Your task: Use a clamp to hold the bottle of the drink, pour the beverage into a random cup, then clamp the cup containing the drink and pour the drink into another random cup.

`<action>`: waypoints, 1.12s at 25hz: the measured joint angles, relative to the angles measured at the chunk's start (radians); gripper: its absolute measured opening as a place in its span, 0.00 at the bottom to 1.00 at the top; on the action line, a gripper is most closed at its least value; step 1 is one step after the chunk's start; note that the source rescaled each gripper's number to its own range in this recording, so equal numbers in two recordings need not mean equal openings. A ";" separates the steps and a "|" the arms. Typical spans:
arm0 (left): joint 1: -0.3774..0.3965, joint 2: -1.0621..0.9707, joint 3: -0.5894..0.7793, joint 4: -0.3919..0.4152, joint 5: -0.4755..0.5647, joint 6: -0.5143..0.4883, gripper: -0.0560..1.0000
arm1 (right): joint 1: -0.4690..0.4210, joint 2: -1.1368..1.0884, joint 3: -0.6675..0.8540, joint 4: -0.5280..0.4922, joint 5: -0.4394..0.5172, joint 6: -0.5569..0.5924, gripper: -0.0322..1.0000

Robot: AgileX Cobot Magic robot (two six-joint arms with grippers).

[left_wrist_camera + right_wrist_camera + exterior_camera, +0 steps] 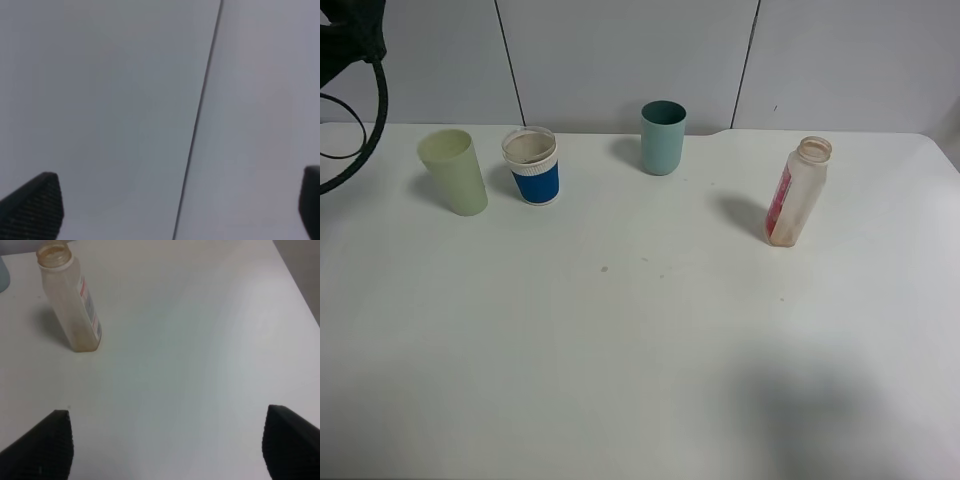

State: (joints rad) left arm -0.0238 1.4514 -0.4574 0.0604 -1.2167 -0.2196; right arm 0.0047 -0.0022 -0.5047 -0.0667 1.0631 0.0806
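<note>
A clear uncapped bottle (pixel 797 193) with a red label stands upright at the right of the white table (pixel 640 330); it also shows in the right wrist view (pixel 70 297). Three cups stand in a row at the back: a pale green cup (pixel 453 171), a blue and white cup (pixel 532 166), and a teal cup (pixel 663 137). My right gripper (pixel 165 442) is open and empty, well short of the bottle. My left gripper (pixel 180 205) is open and empty, facing a grey wall panel. My right gripper does not show in the exterior view.
Black cables and part of the left arm (pixel 350 70) hang at the top left corner. A dark shadow (pixel 810 410) lies on the table at the front right. The table's right edge (pixel 295 285) runs well beyond the bottle.
</note>
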 joint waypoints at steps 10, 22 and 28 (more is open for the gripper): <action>0.000 -0.223 0.073 -0.005 0.109 0.016 0.97 | 0.000 0.000 0.000 0.000 0.000 0.000 0.61; 0.000 -0.569 0.073 0.010 0.528 0.012 0.97 | 0.000 0.000 0.000 0.000 0.000 0.000 0.61; 0.000 -0.734 0.073 0.014 0.767 0.012 0.97 | 0.000 0.000 0.000 0.000 0.000 0.000 0.61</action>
State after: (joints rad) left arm -0.0238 0.7170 -0.3842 0.0740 -0.4493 -0.2079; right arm 0.0047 -0.0022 -0.5047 -0.0667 1.0631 0.0806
